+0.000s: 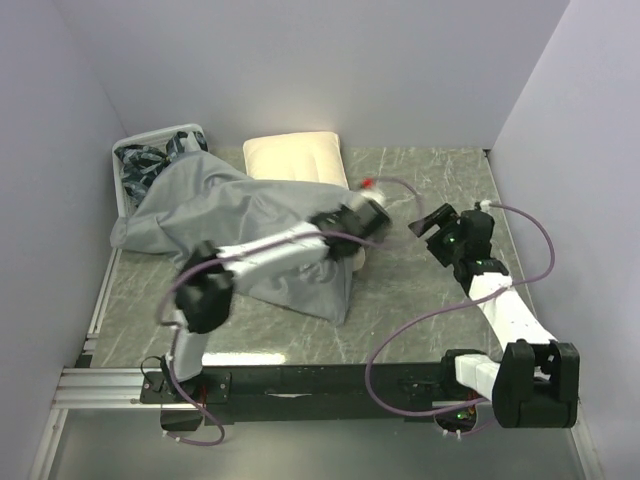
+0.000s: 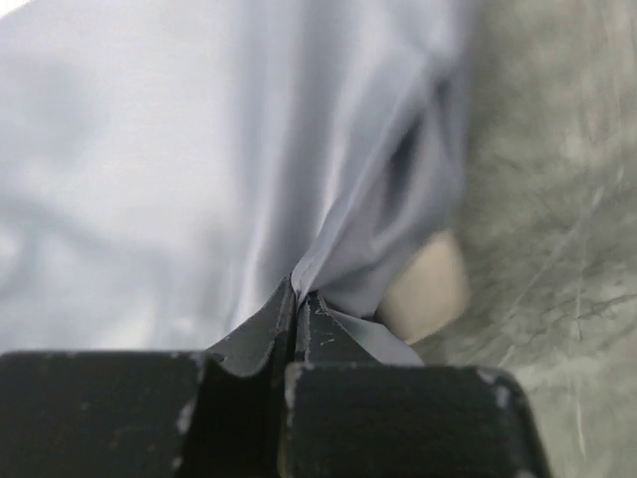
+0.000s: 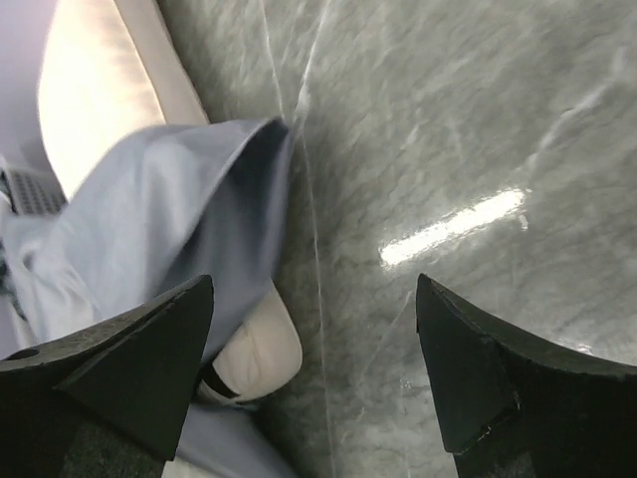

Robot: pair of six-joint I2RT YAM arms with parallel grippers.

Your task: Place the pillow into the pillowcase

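The cream pillow point(image 1: 295, 158) lies at the back of the table, and the grey pillowcase point(image 1: 230, 220) is draped over its near part. A pillow corner point(image 2: 428, 289) pokes out under the cloth edge. My left gripper point(image 1: 370, 217) reaches across the cloth and is shut on a fold of the pillowcase point(image 2: 199, 179), the jaws pressed together point(image 2: 296, 291). My right gripper point(image 1: 428, 222) is open and empty just right of the cloth. In the right wrist view it point(image 3: 314, 299) hovers over bare table beside the pillowcase edge point(image 3: 189, 209) and the pillow point(image 3: 100, 90). The bear face is hidden.
A white basket point(image 1: 193, 129) with dark patterned cloths point(image 1: 145, 162) stands at the back left, touching the pillowcase. Grey walls close the table at left, back and right. Marbled table top point(image 1: 440, 180) shows right of the pillow. Purple cables loop by the right arm.
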